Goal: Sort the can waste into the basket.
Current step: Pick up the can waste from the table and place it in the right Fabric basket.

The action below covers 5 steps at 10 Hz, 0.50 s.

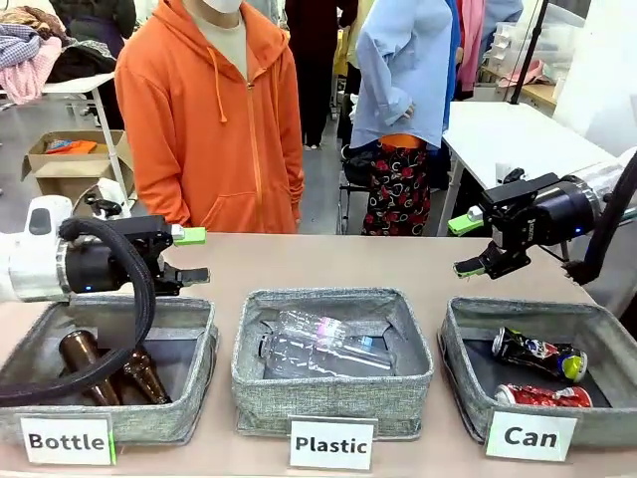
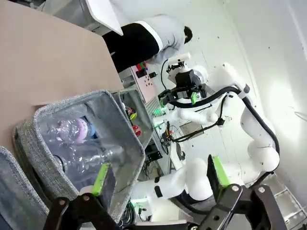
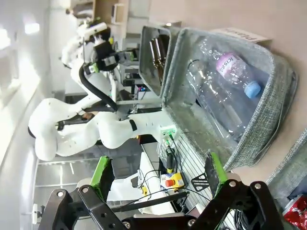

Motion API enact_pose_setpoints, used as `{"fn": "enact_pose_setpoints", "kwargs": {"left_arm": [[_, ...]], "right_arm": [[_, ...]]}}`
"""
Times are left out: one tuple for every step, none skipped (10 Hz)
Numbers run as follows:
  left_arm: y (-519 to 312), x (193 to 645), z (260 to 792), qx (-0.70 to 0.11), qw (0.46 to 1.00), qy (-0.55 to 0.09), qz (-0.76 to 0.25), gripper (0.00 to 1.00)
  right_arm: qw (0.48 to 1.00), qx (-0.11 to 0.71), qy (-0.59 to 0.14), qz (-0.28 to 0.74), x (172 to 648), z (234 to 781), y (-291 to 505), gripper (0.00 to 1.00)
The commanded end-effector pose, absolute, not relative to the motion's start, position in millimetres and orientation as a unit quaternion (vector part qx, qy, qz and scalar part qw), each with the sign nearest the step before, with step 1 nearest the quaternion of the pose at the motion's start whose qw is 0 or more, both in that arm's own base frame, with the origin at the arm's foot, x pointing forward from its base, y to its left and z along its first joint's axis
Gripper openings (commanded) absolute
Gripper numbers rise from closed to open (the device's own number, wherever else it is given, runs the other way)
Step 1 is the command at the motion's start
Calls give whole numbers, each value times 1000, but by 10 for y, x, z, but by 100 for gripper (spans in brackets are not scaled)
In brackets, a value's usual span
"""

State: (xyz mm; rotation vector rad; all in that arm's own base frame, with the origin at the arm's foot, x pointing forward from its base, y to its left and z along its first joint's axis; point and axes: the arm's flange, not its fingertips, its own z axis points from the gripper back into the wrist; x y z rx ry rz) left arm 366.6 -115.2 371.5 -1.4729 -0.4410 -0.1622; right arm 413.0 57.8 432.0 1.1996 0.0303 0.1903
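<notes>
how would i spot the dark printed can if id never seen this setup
Three grey fabric bins line the table's near edge; go to the one labelled "Can", at the robot's right. Two crushed cans lie inside, and the dark can is the farther one, with blue, red and yellow print, unlike the shiny red can.

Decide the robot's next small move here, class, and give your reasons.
Probably none beyond pulling back: the red can and the dark printed can both lie in the Can basket, and the left gripper and right gripper hang open, holding nothing.
</notes>
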Motion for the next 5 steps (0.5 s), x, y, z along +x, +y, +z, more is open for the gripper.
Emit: {"fn": "enact_pose_setpoints", "kwargs": {"left_arm": [[-1104, 3652, 3764, -667, 715, -194, -73, 100], [-1104, 3652, 3764, -667, 715, -194, -73, 100], [-1104, 3652, 3764, -667, 715, -194, -73, 100], [-1104, 3652, 3764, -667, 715, -194, -73, 100], [-1104, 3652, 3764, -667, 715, -194, -73, 100]], "right_arm": [[822, 561, 11, 100, 4111, 4332, 577, 100], [822, 561, 11, 100, 4111, 4332, 577, 100], [822, 561, 11, 100, 4111, 4332, 577, 100], [822, 561, 11, 100, 4111, 4332, 577, 100], [822, 561, 11, 100, 4111, 4332, 577, 100]]}}
